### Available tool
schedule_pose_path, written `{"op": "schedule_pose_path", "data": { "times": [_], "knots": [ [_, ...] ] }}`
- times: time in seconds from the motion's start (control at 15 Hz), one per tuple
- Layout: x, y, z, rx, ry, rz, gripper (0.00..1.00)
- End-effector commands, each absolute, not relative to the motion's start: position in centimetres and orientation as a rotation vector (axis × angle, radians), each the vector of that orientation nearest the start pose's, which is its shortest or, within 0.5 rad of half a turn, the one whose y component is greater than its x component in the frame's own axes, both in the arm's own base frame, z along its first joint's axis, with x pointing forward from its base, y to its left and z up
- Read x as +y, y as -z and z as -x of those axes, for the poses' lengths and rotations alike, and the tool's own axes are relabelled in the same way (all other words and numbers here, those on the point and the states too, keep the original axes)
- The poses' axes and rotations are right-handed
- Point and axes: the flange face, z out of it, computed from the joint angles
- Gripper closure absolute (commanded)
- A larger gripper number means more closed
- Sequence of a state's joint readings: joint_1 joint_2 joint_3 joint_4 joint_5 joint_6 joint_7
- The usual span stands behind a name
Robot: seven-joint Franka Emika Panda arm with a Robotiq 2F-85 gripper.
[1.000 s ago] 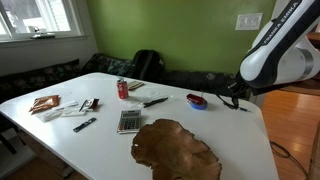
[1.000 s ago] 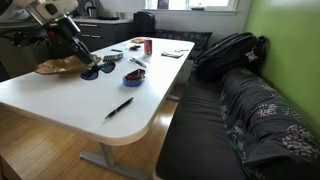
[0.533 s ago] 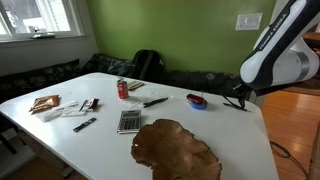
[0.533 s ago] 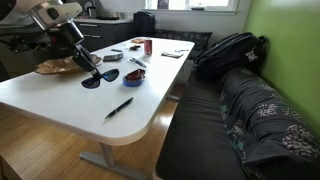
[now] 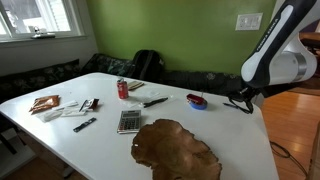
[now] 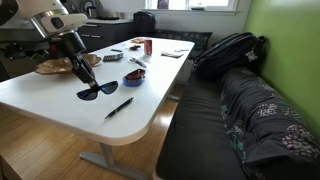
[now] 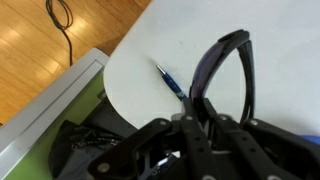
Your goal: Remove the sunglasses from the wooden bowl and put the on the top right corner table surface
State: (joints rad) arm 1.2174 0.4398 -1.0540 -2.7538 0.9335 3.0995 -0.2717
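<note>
A: Sunglasses (image 6: 97, 91) hanging from the gripper (image 6: 88, 80) right now. Out of the wooden bowl (image 6: 57, 66), well clear of its rim, lenses drooping low over the table (image 6: 60, 108). Any thoughts on handling?

B: Looks featherweight, so zero strain on the arm. Thin frame though, with skinny folding arms, probably floppy at the hinges. Glossy lenses too, so likely slippery and easy to scratch. Jaws pinched onto the frame, roughly mid-frame judging by the wrist view, exact spot hard to tell. Seems like the stiffest place to grab anyway. Wouldn't squeeze a lens or one of those thin arms.

A: Fair. Spot any readable brands?

B: Nope. Can't make out a logo on the frame. Some print on the red can (image 5: 123, 88) beyond the bowl, way too small to read. Same story with the calculator (image 5: 129, 121) just beside the bowl. Dark blue pen (image 6: 120, 107) lying farther from the bowl than the glasses, no visible marking either.
</note>
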Motion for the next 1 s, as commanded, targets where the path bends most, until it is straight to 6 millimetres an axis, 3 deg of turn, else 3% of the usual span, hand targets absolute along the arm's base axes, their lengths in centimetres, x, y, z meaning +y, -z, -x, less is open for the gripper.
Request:
{"op": "schedule_pose_path", "data": {
  "times": [0.0, 0.6, 0.93],
  "knots": [
    [-5.9, -18.4, -37.3, 0.626, 0.351, 3.275, 0.97],
    [-5.5, -16.2, -35.7, 0.541, 0.282, 3.305, 0.97],
    [-6.9, -16.1, -34.9, 0.58, 0.311, 3.328, 0.97]
  ]
}}
